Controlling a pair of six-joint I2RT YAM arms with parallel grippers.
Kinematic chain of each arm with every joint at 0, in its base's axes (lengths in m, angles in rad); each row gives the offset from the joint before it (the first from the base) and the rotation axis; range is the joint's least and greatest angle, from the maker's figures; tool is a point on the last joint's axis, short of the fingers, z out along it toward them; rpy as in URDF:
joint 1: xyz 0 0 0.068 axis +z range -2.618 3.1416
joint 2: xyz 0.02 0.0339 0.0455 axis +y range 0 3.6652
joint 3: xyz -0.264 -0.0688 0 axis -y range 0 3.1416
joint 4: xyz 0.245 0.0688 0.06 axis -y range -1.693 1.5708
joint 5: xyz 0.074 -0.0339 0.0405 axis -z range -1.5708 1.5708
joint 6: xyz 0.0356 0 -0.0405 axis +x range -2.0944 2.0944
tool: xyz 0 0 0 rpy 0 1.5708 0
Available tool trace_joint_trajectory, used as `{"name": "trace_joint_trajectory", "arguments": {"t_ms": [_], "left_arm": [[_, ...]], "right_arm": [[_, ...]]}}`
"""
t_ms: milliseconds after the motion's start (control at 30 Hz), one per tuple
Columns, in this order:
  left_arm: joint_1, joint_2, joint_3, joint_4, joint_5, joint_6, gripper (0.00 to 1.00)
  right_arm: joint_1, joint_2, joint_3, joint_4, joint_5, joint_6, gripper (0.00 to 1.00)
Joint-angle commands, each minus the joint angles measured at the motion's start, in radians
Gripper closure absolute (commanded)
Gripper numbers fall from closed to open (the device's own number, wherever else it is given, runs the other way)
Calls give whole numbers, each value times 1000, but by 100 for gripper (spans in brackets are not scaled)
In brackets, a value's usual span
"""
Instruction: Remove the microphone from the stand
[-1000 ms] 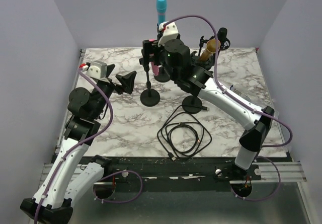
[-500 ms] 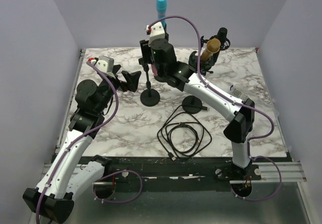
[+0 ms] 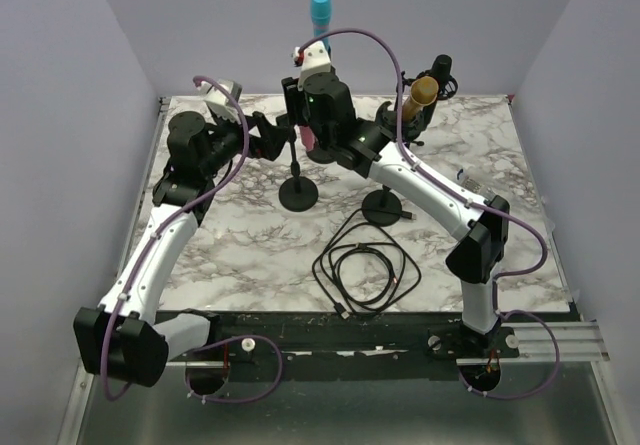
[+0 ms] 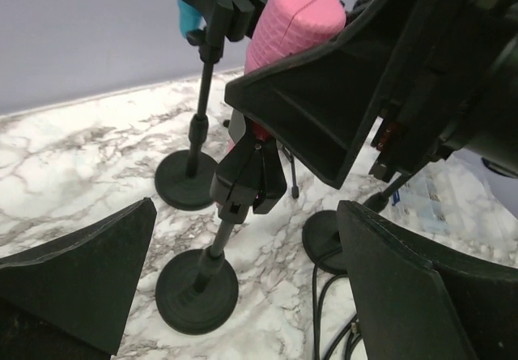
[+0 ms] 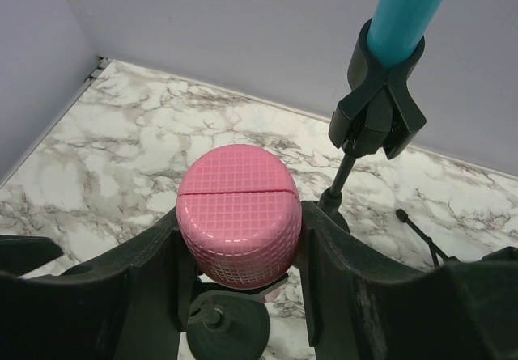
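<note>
The pink microphone (image 5: pixel 238 221) stands nearly upright over a black stand with a round base (image 4: pixel 197 291). My right gripper (image 5: pixel 240 232) is shut on its pink head, one finger pressed on each side; it also shows in the top view (image 3: pixel 303 125). In the left wrist view the pink head (image 4: pixel 290 30) rises above the right gripper's fingers (image 4: pixel 324 101), and the handle's lower end sits at the stand's clip (image 4: pixel 249 178). I cannot tell whether it is still seated there. My left gripper (image 4: pixel 247 214) is open, its jaws wide on either side of the stand's pole (image 3: pixel 293 155).
A blue microphone (image 3: pixel 320 10) stands in a clip stand at the back. A gold microphone (image 3: pixel 420 92) sits on a stand at the back right. A third round base (image 3: pixel 383 207) and a coiled black cable (image 3: pixel 365 265) lie in the middle.
My left arm has swung forward and right, bringing its open gripper up to the stand. My right gripper moved in onto the pink microphone's head and has stayed there.
</note>
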Motion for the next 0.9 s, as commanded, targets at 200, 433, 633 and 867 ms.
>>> {"name": "trace_joint_trajectory", "arguments": {"t_ms": [200,433,633,867], "left_arm": [[-14,105,67,-22,100,68,9],[-42,127,79,-41,65,108,28],[-46,167,143,-146,3,144,92],[-47,170,167,-182,-5,135,100]], "right_arm": [[-3,-26,83,-148,-161,108,99],[-4,-20,106,-170,-186,125,99],[-4,-34,99,-172,-178,129,99],[-4,-25,172,-204,-79,70,99]]}}
